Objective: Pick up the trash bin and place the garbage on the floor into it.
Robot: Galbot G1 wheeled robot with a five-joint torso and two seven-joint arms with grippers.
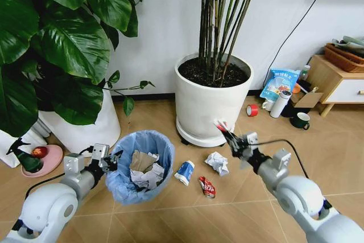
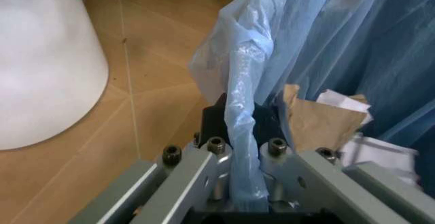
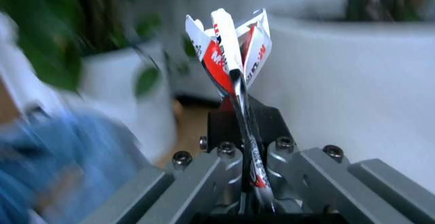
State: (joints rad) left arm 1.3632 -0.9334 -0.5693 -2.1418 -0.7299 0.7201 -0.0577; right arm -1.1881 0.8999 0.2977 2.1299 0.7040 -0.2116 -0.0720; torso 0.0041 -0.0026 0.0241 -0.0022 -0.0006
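The trash bin (image 1: 142, 163), lined with a light blue bag, is held up off the floor (image 1: 187, 209) and holds brown and white paper. My left gripper (image 1: 114, 159) is shut on the bin's rim and bag (image 2: 245, 132). My right gripper (image 1: 224, 131) is lifted above the floor, in front of the white pot, shut on a flat red and white wrapper (image 3: 235, 56). On the floor lie more garbage: a crumpled white paper wad (image 1: 217, 162), a crushed blue-white can (image 1: 183, 172) and a red crushed wrapper (image 1: 207, 186).
A big white pot (image 1: 207, 103) with tall stems stands behind the litter. Another white pot (image 1: 85, 123) with broad leaves is at the left. A green spray bottle (image 1: 23, 157) sits on a pink dish. A white tumbler (image 1: 280, 103), red tape roll (image 1: 252, 110) and wooden cabinet (image 1: 335, 81) are at right.
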